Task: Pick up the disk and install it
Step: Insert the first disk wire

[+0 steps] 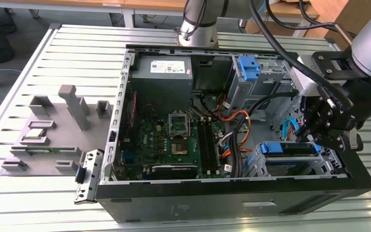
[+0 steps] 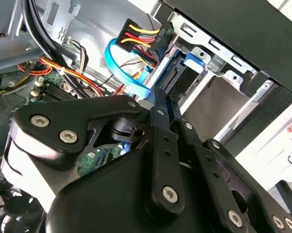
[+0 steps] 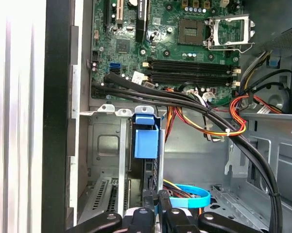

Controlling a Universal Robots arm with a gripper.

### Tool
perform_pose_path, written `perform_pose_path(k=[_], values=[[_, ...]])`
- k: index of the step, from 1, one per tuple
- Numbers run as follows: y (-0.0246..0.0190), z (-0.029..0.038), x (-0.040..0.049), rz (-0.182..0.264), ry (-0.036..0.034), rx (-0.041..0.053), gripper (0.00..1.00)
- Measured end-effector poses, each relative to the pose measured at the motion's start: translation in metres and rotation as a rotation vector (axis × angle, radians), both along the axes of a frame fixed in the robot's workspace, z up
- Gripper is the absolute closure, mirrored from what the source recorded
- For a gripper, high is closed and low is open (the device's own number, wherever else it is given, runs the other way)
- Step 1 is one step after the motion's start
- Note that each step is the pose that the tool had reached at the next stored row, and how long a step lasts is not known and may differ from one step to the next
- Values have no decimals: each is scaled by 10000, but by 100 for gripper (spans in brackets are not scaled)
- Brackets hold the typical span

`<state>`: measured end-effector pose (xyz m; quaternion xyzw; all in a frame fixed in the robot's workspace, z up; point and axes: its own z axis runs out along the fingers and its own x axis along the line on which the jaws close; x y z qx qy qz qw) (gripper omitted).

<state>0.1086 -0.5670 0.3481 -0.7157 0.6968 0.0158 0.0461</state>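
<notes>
The disk (image 1: 289, 149) sits in the drive bay at the front corner of the open computer case (image 1: 237, 200), on the exterior view's right, its blue side rail facing up. My gripper (image 1: 314, 137) hangs just over that bay. In the first wrist view the disk (image 3: 146, 141) stands edge-on between the bay's metal walls, and my gripper (image 3: 159, 201) is shut at its near end, fingers together with nothing between them. In the second wrist view my gripper (image 2: 158, 99) points at the blue rail of the disk (image 2: 189, 68). Whether the tips touch it I cannot tell.
Black cable bundles (image 3: 184, 104), orange wires and a blue flat cable (image 2: 124, 73) run close beside the bay. The motherboard (image 1: 179, 140) and the grey power-supply box (image 1: 163, 67) fill the rest of the case. A grey fixture (image 1: 50, 130) with a processor chip (image 1: 36, 133) stands on the table at the exterior view's left.
</notes>
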Motion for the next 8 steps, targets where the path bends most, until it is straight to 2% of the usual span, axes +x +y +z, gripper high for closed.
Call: perform_pose_path(k=[8], values=[[-27, -16, -49, 88, -296, 12, 84]])
